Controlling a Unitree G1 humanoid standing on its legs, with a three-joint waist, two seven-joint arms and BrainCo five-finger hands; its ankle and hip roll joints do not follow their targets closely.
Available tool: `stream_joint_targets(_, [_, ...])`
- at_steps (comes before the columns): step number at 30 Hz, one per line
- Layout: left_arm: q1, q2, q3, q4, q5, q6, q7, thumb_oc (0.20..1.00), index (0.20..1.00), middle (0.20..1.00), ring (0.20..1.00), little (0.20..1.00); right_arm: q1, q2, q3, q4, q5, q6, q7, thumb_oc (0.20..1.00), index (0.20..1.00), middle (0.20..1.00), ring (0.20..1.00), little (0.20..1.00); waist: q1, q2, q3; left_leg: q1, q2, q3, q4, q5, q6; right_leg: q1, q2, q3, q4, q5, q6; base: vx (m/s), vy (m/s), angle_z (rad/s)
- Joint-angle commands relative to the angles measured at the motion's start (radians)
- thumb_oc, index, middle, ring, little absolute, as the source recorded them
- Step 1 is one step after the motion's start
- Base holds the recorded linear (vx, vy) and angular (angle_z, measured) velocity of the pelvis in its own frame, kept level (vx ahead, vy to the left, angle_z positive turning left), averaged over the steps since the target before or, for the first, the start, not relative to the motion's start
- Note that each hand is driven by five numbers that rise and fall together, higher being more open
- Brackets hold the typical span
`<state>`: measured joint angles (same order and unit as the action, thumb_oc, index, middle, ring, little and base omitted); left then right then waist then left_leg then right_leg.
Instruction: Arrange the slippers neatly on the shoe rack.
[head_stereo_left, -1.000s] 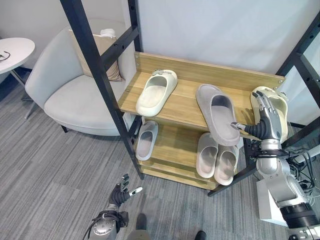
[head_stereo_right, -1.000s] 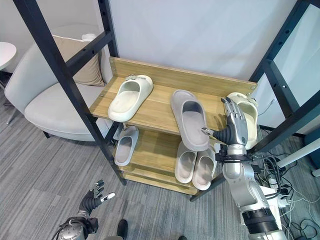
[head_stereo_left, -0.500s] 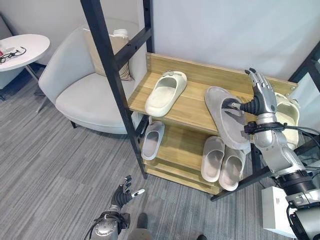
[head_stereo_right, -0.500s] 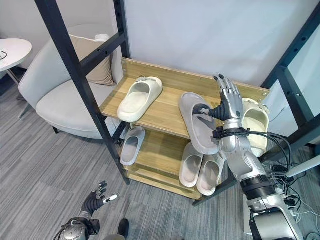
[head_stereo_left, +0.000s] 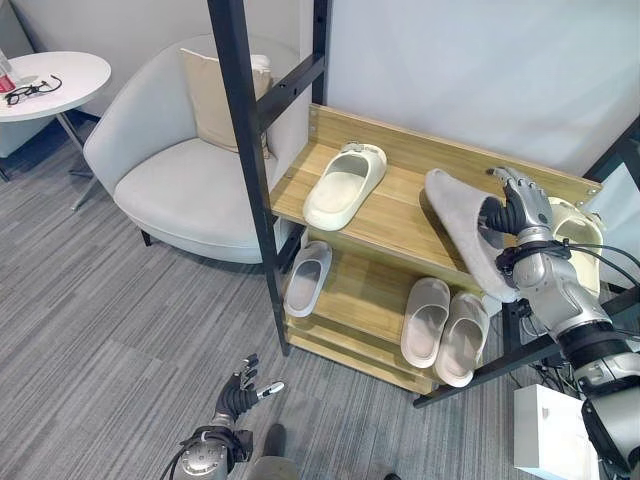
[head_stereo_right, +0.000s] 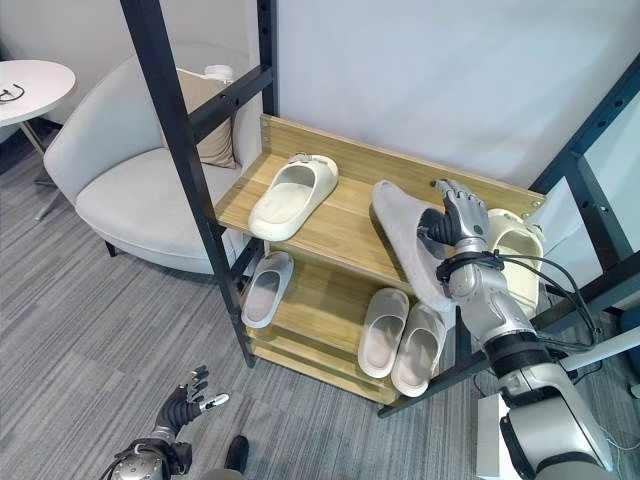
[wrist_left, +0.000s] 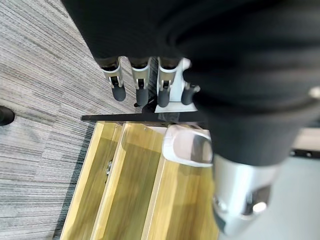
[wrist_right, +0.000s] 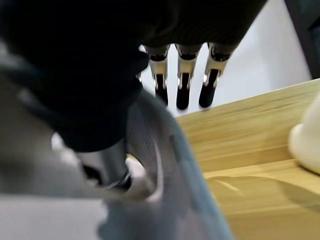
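A pale grey armchair (head_stereo_left: 170, 180) with a beige cushion (head_stereo_left: 215, 100) stands beside the shoe rack (head_stereo_left: 400, 215), two wooden shelves in a black metal frame. On the top shelf lie a smooth cream slipper (head_stereo_left: 344, 187) at the left and another cream slipper (head_stereo_left: 575, 240) at the far right. Between them the right hand (head_stereo_left: 512, 213) tips a matte grey slipper (head_stereo_left: 462, 235) onto its side, thumb tucked in its opening. Below sit a single pale slipper (head_stereo_left: 309, 277) and a pale pair (head_stereo_left: 443, 317). The left hand (head_stereo_left: 238, 392) hangs low over the striped grey carpet (head_stereo_left: 110, 340), fingers loosely spread.
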<state>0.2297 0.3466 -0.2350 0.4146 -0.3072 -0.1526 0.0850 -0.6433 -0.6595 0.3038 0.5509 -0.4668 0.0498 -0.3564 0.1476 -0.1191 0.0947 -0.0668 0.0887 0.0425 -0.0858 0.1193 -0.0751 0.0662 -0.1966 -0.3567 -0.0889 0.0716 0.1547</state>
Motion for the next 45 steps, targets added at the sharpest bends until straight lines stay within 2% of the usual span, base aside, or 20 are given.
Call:
stream_joint_targets(1, [-0.063,0.017,-0.012,-0.014,-0.031,-0.039,0.003,1.0,1.0,1.0,1.0,1.0,-0.057,-0.015,0.057,0.033,0.061,-0.008,-0.014,0.2,0.2,0.2,0.2,0.2,0.043,0.016,0.04,0.097,-0.007,-0.011,-0.001,-0.149,0.014,0.06,0.003,0.048,0.002,-0.091,0.015,0.0,0.0,0.0])
stream_joint_targets(5, [-0.061,0.014,0.008,-0.018,-0.037,-0.034,0.013,1.0,1.0,1.0,1.0,1.0,0.005,0.02,-0.03,-0.084,0.133,-0.024,-0.056,0.2,0.2,0.2,0.2,0.2,0.036,0.029,0.034,0.101,-0.007,-0.014,-0.001,-0.15,0.014,0.063,0.004,0.051,0.002,-0.093,0.013,0.0,0.0,0.0])
stream_joint_targets(9, [-0.061,-0.001,0.054,-0.019,-0.019,-0.027,0.036,1.0,1.0,1.0,1.0,1.0,0.163,0.084,-0.213,-0.384,0.171,-0.075,-0.132,0.2,0.2,0.2,0.2,0.2,0.018,0.047,0.03,0.106,-0.006,-0.016,-0.001,-0.151,0.016,0.064,0.004,0.054,0.003,-0.099,0.01,0.0,0.0,0.0])
stream_joint_targets(11, [-0.058,-0.013,0.075,-0.029,-0.002,-0.026,0.053,1.0,1.0,1.0,1.0,1.0,0.254,0.138,-0.301,-0.567,0.192,-0.123,-0.161,0.2,0.2,0.2,0.2,0.2,0.003,0.055,0.028,0.109,-0.007,-0.015,-0.001,-0.151,0.017,0.063,0.005,0.06,0.004,-0.103,0.008,-0.01,-0.011,0.02])
stream_joint_targets(13, [-0.041,-0.028,0.1,-0.075,0.007,-0.023,0.06,1.0,1.0,1.0,1.0,1.0,0.373,0.237,-0.344,-0.828,0.317,-0.231,-0.112,0.2,0.2,0.2,0.2,0.2,-0.024,0.067,0.025,0.108,-0.001,-0.007,-0.001,-0.146,0.016,0.06,0.006,0.064,0.005,-0.106,0.005,-0.05,-0.051,-0.03])
stream_joint_targets(14, [-0.033,-0.028,0.1,-0.084,0.006,-0.019,0.059,1.0,1.0,1.0,1.0,1.0,0.404,0.265,-0.337,-0.883,0.382,-0.255,-0.083,0.2,0.2,0.2,0.2,0.2,-0.031,0.067,0.022,0.108,0.001,-0.006,-0.001,-0.144,0.014,0.061,0.005,0.064,0.005,-0.106,0.005,-0.08,-0.069,-0.09])
stream_joint_targets(15, [-0.031,-0.032,0.097,-0.09,0.002,-0.013,0.06,1.0,1.0,1.0,1.0,1.0,0.442,0.315,-0.286,-0.953,0.538,-0.311,-0.015,0.2,0.2,0.2,0.2,0.2,-0.041,0.072,0.024,0.106,0.005,0.0,-0.001,-0.138,0.01,0.058,0.005,0.063,0.006,-0.106,0.005,-0.09,-0.067,-0.25])
stream_joint_targets(17, [-0.025,-0.029,0.081,-0.092,-0.012,-0.011,0.061,1.0,1.0,1.0,1.0,1.0,0.499,0.362,-0.142,-1.019,0.831,-0.36,0.142,0.2,0.2,0.2,0.2,0.2,-0.056,0.078,0.025,0.101,0.014,0.008,-0.001,-0.128,0.001,0.058,0.004,0.057,0.006,-0.105,0.003,-0.1,-0.064,-0.25])
stream_joint_targets(18, [-0.028,-0.028,0.074,-0.089,-0.016,-0.019,0.065,1.0,1.0,1.0,1.0,1.0,0.511,0.367,-0.069,-1.035,0.913,-0.362,0.207,0.2,0.2,0.2,0.2,0.2,-0.056,0.081,0.026,0.098,0.018,0.008,-0.001,-0.124,-0.003,0.059,0.003,0.052,0.007,-0.105,0.002,-0.07,-0.036,-0.04])
stream_joint_targets(20, [-0.029,-0.027,0.073,-0.097,-0.017,-0.025,0.067,1.0,1.0,1.0,1.0,1.0,0.513,0.368,-0.032,-1.035,0.949,-0.359,0.239,0.2,0.2,0.2,0.2,0.2,-0.057,0.083,0.026,0.096,0.02,0.007,-0.001,-0.122,-0.005,0.06,0.004,0.049,0.008,-0.106,0.001,-0.04,-0.017,0.02])
stream_joint_targets(21, [-0.037,-0.028,0.066,-0.093,-0.018,-0.038,0.074,1.0,1.0,1.0,1.0,1.0,0.504,0.371,0.044,-1.014,0.976,-0.344,0.278,0.2,0.2,0.2,0.2,0.2,-0.052,0.084,0.028,0.094,0.021,0.004,-0.001,-0.118,-0.009,0.061,0.005,0.047,0.01,-0.107,-0.002,-0.03,-0.017,0.04])
stream_joint_targets(26, [-0.067,-0.029,0.063,-0.094,-0.027,-0.067,0.097,1.0,1.0,1.0,1.0,1.0,0.471,0.367,0.169,-0.929,0.921,-0.311,0.32,0.2,0.2,0.2,0.2,0.2,-0.035,0.085,0.039,0.09,0.023,-0.011,-0.001,-0.113,-0.015,0.061,0.008,0.031,0.021,-0.113,-0.007,-0.02,-0.014,0.07])
stream_joint_targets(28, [-0.088,-0.029,0.06,-0.103,-0.032,-0.085,0.12,1.0,1.0,1.0,1.0,1.0,0.452,0.364,0.232,-0.834,0.803,-0.29,0.317,0.2,0.2,0.2,0.2,0.2,-0.018,0.084,0.057,0.087,0.024,-0.029,-0.001,-0.109,-0.018,0.061,0.009,0.017,0.034,-0.123,-0.01,-0.05,-0.022,0.28])
stream_joint_targets(29, [-0.107,-0.026,0.053,-0.11,-0.036,-0.091,0.133,1.0,1.0,1.0,1.0,1.0,0.443,0.358,0.245,-0.762,0.657,-0.273,0.277,0.2,0.2,0.2,0.2,0.2,-0.004,0.083,0.075,0.081,0.024,-0.045,-0.001,-0.105,-0.018,0.059,0.01,0.002,0.049,-0.131,-0.011,-0.08,-0.032,0.34])
stream_joint_targets(32, [-0.149,-0.016,0.03,-0.128,-0.023,-0.099,0.157,1.0,1.0,1.0,1.0,1.0,0.429,0.353,0.237,-0.623,0.475,-0.242,0.197,0.2,0.2,0.2,0.2,0.2,0.015,0.088,0.117,0.054,0.025,-0.074,0.008,-0.095,-0.017,0.038,0.003,-0.024,0.089,-0.145,-0.012,-0.11,-0.024,0.36])
stream_joint_targets(35, [-0.198,-0.009,0.008,-0.163,-0.012,-0.108,0.188,1.0,1.0,1.0,1.0,1.0,0.4,0.341,0.191,-0.511,0.342,-0.211,0.09,0.2,0.2,0.2,0.2,0.2,0.031,0.101,0.176,0.003,0.028,-0.104,0.039,-0.085,-0.017,-0.009,-0.011,-0.053,0.153,-0.16,-0.016,-0.15,-0.02,0.34])
stream_joint_targets(36, [-0.199,-0.009,0.007,-0.163,-0.012,-0.108,0.189,1.0,1.0,1.0,1.0,1.0,0.398,0.342,0.19,-0.509,0.341,-0.212,0.089,0.2,0.2,0.2,0.2,0.2,0.029,0.101,0.176,-0.003,0.027,-0.106,0.044,-0.086,-0.016,-0.014,-0.013,-0.054,0.159,-0.163,-0.016,-0.23,-0.004,0.52])
stream_joint_targets(38, [-0.248,-0.004,-0.007,-0.195,-0.015,-0.126,0.223,1.0,1.0,1.0,1.0,1.0,0.35,0.316,0.122,-0.43,0.218,-0.175,-0.034,0.2,0.2,0.2,0.2,0.2,0.04,0.124,0.249,-0.103,0.024,-0.141,0.136,-0.09,-0.016,-0.108,-0.044,-0.065,0.275,-0.188,-0.025,-0.33,0.002,0.32])
stream_joint_targets(39, [-0.279,-0.007,-0.018,-0.208,-0.023,-0.132,0.244,1.0,1.0,1.0,1.0,1.0,0.299,0.299,0.081,-0.365,0.125,-0.124,-0.122,0.2,0.2,0.2,0.2,0.2,0.043,0.138,0.278,-0.192,0.014,-0.164,0.206,-0.096,-0.014,-0.181,-0.065,-0.066,0.345,-0.2,-0.031,-0.3,0.011,0.27])
stream_joint_targets(45, [-0.326,0.013,-0.054,-0.242,-0.03,-0.15,0.256,1.0,1.0,1.0,1.0,1.0,0.113,0.296,-0.016,-0.145,0.087,-0.04,-0.32,0.2,0.2,0.2,0.2,0.2,0.072,0.164,0.292,-0.324,-0.009,-0.202,0.289,-0.106,-0.014,-0.28,-0.083,-0.065,0.427,-0.232,-0.035,-0.09,0.019,0.32])
